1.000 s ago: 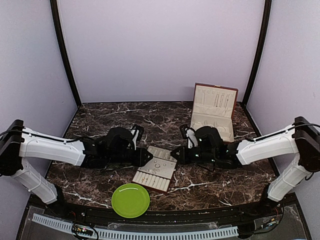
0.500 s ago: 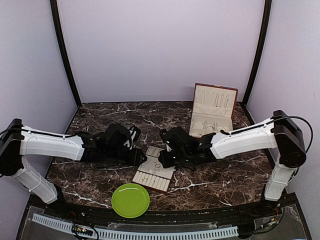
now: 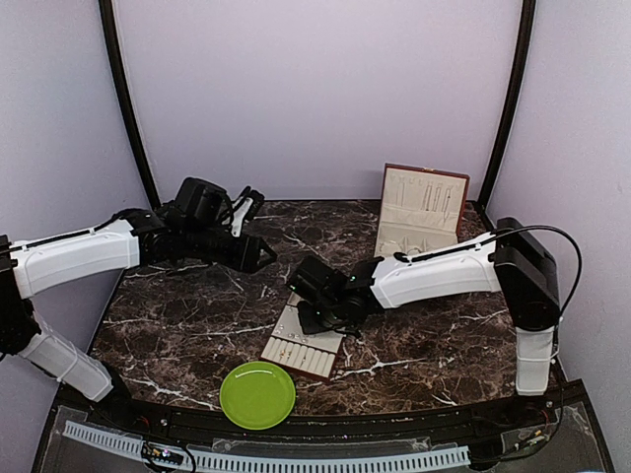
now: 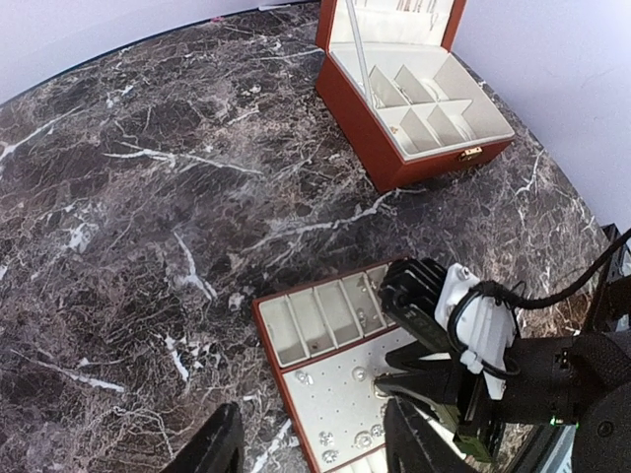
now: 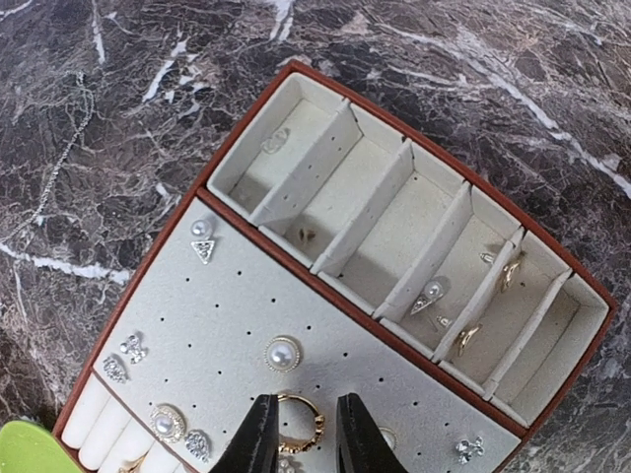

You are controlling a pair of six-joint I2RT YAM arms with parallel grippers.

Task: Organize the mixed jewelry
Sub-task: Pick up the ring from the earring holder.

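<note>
The jewelry lies on a cream-lined tray with reddish-brown edges (image 5: 148, 258), also in the top view (image 3: 279, 338) and the left wrist view (image 4: 268, 335). On its dotted pad are a pearl stud (image 5: 282, 354), a triangular stud (image 5: 202, 242), several sparkly studs (image 5: 130, 348) and a gold ring (image 5: 306, 426). More small pieces sit in the tray's compartments (image 5: 431, 296). My right gripper (image 5: 301, 439) is low over the pad, its narrowly open jaws on either side of the gold ring; it also shows from above (image 3: 311, 315). My left gripper (image 4: 315, 448) is open and empty, raised high at the back left (image 3: 261, 254).
The reddish-brown box with a gold clasp (image 3: 422, 215) stands open at the back right, also in the left wrist view (image 4: 365, 148). A green plate (image 3: 257, 394) lies at the near edge, in front of the tray. A thin chain (image 5: 61, 158) lies on the marble left of the tray.
My left arm has lifted and drawn back to the back left, away from the tray. My right gripper has moved left onto the tray and now straddles the gold ring.
</note>
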